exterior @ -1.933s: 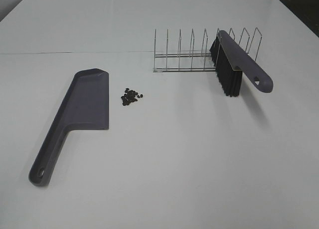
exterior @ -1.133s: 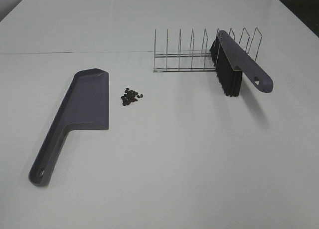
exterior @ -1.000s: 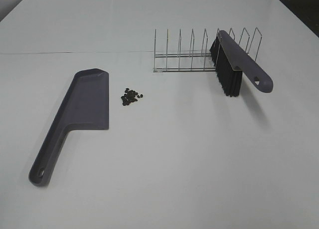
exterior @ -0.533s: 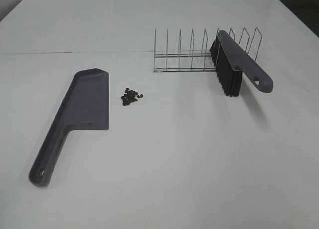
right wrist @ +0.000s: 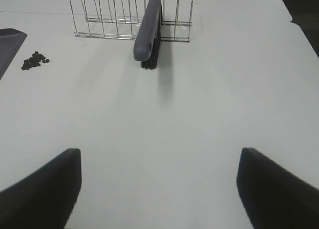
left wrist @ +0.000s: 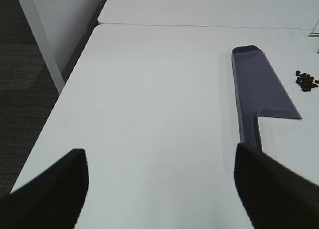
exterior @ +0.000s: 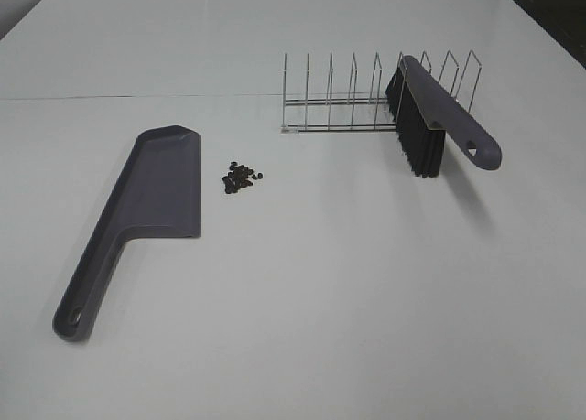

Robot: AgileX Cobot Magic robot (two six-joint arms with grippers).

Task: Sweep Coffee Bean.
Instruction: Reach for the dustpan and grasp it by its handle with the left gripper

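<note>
As the coffee beans sit loose on the worktop (exterior: 320, 283) just beside the dustpan (exterior: 165, 187), we judge them light and roll-prone: left claw (left wrist: 158, 149) and right claw (right wrist: 159, 150), both wide open and empty, should take dustpan and brush (exterior: 449, 118) by their handles.

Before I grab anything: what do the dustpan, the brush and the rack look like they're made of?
Dustpan: likely moulded plastic, matte grey-purple, one smooth piece with raised rim. Brush: same-looking plastic handle, black bristles, probably synthetic. Rack: thin metal wire, pale and shiny.
</note>
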